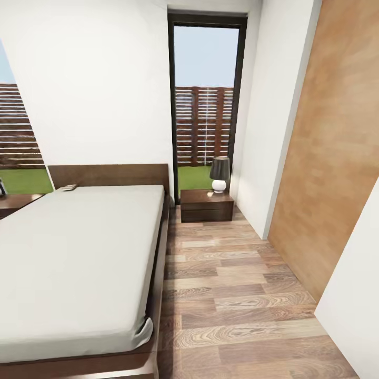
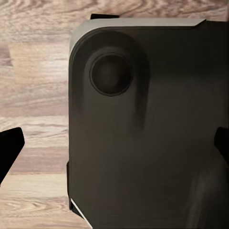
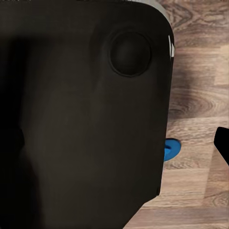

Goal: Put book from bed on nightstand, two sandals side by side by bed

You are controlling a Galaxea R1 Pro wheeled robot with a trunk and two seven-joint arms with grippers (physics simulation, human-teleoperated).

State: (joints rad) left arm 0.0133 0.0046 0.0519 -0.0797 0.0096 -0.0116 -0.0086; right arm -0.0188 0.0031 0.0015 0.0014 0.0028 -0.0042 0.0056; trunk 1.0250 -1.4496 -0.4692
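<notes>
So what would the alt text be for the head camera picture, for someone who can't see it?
A bedroom: a large bed with a grey mattress fills the left, a small book near its headboard. A nightstand with a lamp stands beyond it by a tall window, beside a wood-plank floor.

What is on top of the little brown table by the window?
A lamp with a dark shade and round white base stands on the nightstand. Its drawer is closed, so the inside stays hidden.

Robot base (image 2: 143, 143) is a dark grey rounded-corner slab w/ round recessed disc (image 2: 110, 73), pale edge trim.
</notes>
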